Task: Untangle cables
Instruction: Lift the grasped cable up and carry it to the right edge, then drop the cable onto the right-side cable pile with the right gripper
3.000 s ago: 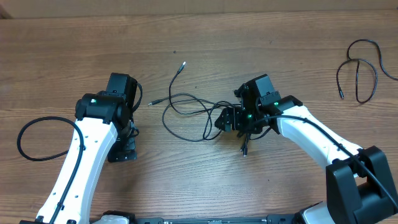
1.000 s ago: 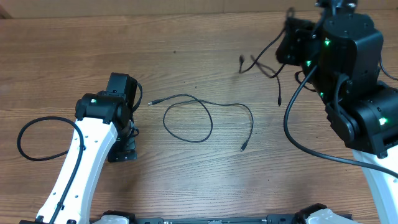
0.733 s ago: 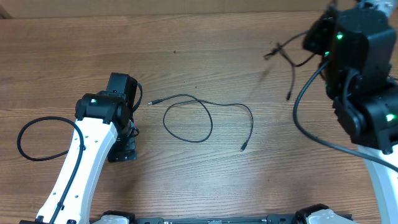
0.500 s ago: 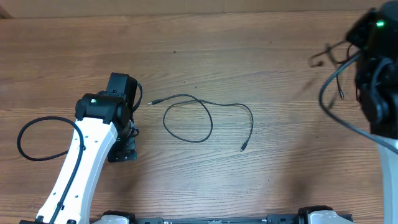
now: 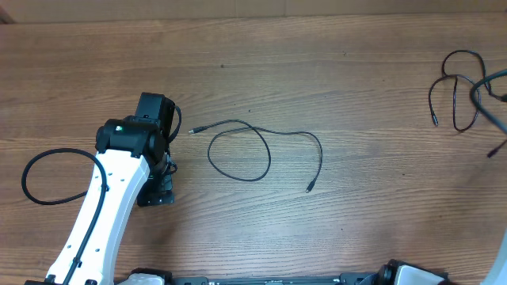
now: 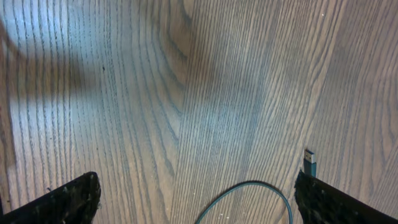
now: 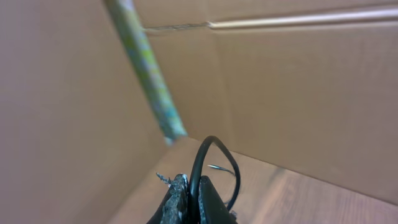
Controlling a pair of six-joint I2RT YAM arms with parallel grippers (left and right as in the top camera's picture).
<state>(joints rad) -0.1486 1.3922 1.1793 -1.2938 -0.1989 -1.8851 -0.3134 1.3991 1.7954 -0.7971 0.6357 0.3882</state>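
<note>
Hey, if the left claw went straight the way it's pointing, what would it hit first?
Probably the bare wooden table. The open left claw points down at it; a cable loop lies between its fingers and might brush first, depth is unclear.

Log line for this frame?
left gripper: open, empty | right gripper: shut on held cable | looped cable: loose, table centre | far-right cable: apart on table

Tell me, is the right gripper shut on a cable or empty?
Shut on a cable: the right gripper shows its fingers pressed together in the wrist view, the thin black cord looping up from between them.
</note>
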